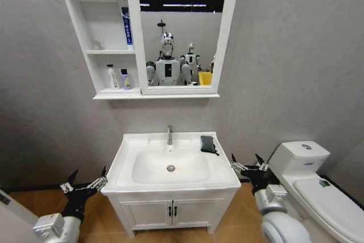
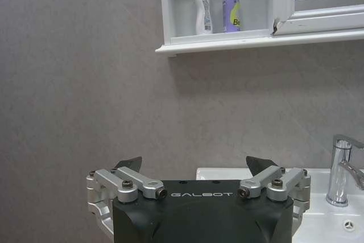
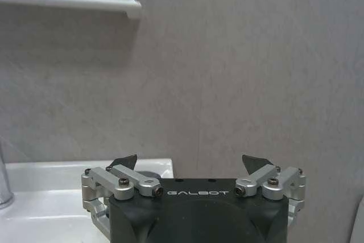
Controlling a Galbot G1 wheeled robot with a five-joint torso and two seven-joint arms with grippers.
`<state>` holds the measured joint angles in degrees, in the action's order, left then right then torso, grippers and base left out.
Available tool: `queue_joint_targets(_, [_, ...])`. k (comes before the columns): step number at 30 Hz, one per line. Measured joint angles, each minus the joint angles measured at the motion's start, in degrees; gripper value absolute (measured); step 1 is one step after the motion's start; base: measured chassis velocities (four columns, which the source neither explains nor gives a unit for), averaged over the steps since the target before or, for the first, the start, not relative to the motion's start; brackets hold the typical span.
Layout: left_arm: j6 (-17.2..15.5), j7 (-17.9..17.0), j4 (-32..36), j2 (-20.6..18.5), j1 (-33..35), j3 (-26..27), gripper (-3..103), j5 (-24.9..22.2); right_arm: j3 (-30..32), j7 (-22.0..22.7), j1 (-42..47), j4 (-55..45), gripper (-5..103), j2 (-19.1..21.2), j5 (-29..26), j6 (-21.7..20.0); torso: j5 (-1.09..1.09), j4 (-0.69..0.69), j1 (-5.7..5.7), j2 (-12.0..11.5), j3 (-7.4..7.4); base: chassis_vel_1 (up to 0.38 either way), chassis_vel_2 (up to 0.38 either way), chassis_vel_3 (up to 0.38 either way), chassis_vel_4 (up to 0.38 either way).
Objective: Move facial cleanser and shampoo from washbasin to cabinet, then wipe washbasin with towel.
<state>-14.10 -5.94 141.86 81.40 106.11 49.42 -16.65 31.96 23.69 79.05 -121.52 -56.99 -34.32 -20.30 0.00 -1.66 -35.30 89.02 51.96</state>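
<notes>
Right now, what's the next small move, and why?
Probably reach the right gripper, open beside the washbasin, toward the towel on its back right rim. Two bottles already stand on the cabinet bottom shelf, so wiping remains. The left gripper waits open.

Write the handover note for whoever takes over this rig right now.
Left gripper: open, empty, low beside the white ceramic washbasin's left edge.
Right gripper: open, empty, beside its right edge.
White bottle and purple bottle stand on the bottom shelf of the white wall-hung cabinet: moving looks done.
Dark folded towel lies on the washbasin's right rear rim.
Left: wiping.
</notes>
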Motion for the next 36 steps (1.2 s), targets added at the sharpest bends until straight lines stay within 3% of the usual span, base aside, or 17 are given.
queue_joint_targets(1, [0.0,0.0,0.0,0.0,0.0,0.0,100,0.0,0.0,0.0,0.0,0.0,100,0.0,0.0,0.0,0.0,0.0,0.0,0.0,0.0,0.0,0.0,0.0,0.0])
queue_joint_targets(2, [0.0,-0.02,0.0,0.0,0.0,-0.01,100,-0.01,-4.38,2.79,-7.86,6.96,100,3.33,-6.67,-2.06,0.0,0.0,0.04,0.01,-0.01,0.0,0.0,0.0,0.0])
queue_joint_targets(3, [0.0,-0.02,0.0,0.0,0.0,-0.01,100,-0.01,-4.38,2.79,-7.86,6.96,100,3.33,-6.67,-2.06,0.0,0.0,0.04,0.01,-0.01,0.0,0.0,0.0,0.0])
queue_joint_targets(5, [-0.02,-0.02,-0.01,0.0,-0.01,-0.03,100,-0.02,-13.09,3.86,-22.06,19.4,100,5.36,-12.13,-3.04,-0.01,0.02,0.03,0.01,-0.01,0.013,-0.01,-0.016,0.026])
queue_joint_targets(6, [-0.02,-0.02,-0.01,0.0,-0.01,-0.03,100,-0.02,-13.09,3.86,-22.06,19.4,100,5.36,-12.13,-3.04,-0.01,0.02,0.03,0.01,-0.01,0.0,0.0,0.0,0.0])
queue_joint_targets(7, [-0.01,-0.04,-0.02,-0.02,-0.02,-0.02,100,-0.03,-17.18,3.76,-27.87,25.34,100,5.23,-13.23,-3.14,0.0,0.02,0.04,0.02,-0.01,0.0,0.0,0.0,0.0])
queue_joint_targets(9, [-0.02,-0.02,-0.03,-0.02,-0.01,-0.05,100,-0.04,-20.04,3.44,-32.12,29.63,100,4.76,-13.83,-3.23,0.02,0.0,0.03,0.01,-0.01,0.0,0.0,0.0,0.0])
queue_joint_targets(11, [-0.03,-0.04,-0.04,-0.03,-0.03,-0.04,100,-0.05,-27.66,2.0,-43.19,42.45,100,1.8,-14.62,-3.07,-0.02,0.03,0.01,0.01,0.0,0.0,0.0,0.0,0.0])
queue_joint_targets(12, [-0.03,-0.04,-0.04,-0.03,-0.03,-0.04,100,-0.05,-27.66,2.0,-43.19,42.45,100,1.8,-14.62,-3.07,-0.02,0.03,0.01,0.01,0.0,0.0,0.0,0.0,0.0])
queue_joint_targets(14, [-0.02,-0.03,-0.05,-0.04,-0.02,-0.04,100,-0.06,-31.75,-0.86,-48.55,51.8,100,-1.83,-13.24,-2.15,0.0,0.02,0.01,0.01,0.0,0.0,0.0,0.0,0.0])
queue_joint_targets(18, [-0.02,-0.02,-0.06,-0.05,-0.02,-0.06,100,-0.06,-34.5,-3.26,-52.12,58.8,100,-6.39,-12.23,-1.64,-0.01,-0.02,0.01,0.01,-0.01,0.0,0.0,0.0,0.0])
queue_joint_targets(20, [-0.03,-0.02,-0.06,-0.05,-0.02,-0.06,100,-0.06,-36.19,-6.79,-54.53,64.54,100,-11.23,-9.69,-0.69,0.01,0.04,0.02,0.01,0.0,0.0,0.0,0.0,0.0])
queue_joint_targets(23, [-0.02,-0.02,-0.07,-0.05,-0.02,-0.06,100,-0.06,-36.69,-8.52,-55.75,66.38,100,-12.64,-7.54,-0.29,-0.03,0.02,0.02,0.01,-0.02,0.0,0.0,0.0,0.0])
queue_joint_targets(31, [-0.02,-0.02,-0.07,-0.06,-0.02,-0.06,100,-0.06,-35.15,-2.75,-53.92,63.78,100,-11.77,-5.83,-1.71,-0.01,-0.03,0.03,0.02,-0.02,0.0,0.0,0.0,0.0])
queue_joint_targets(36, [-0.03,-0.02,-0.07,-0.06,-0.02,-0.06,100,-0.07,-34.54,-2.19,-52.99,63.7,100,-11.3,-5.49,-1.59,0.0,-0.01,0.03,0.02,-0.02,0.0,0.0,0.0,0.0])
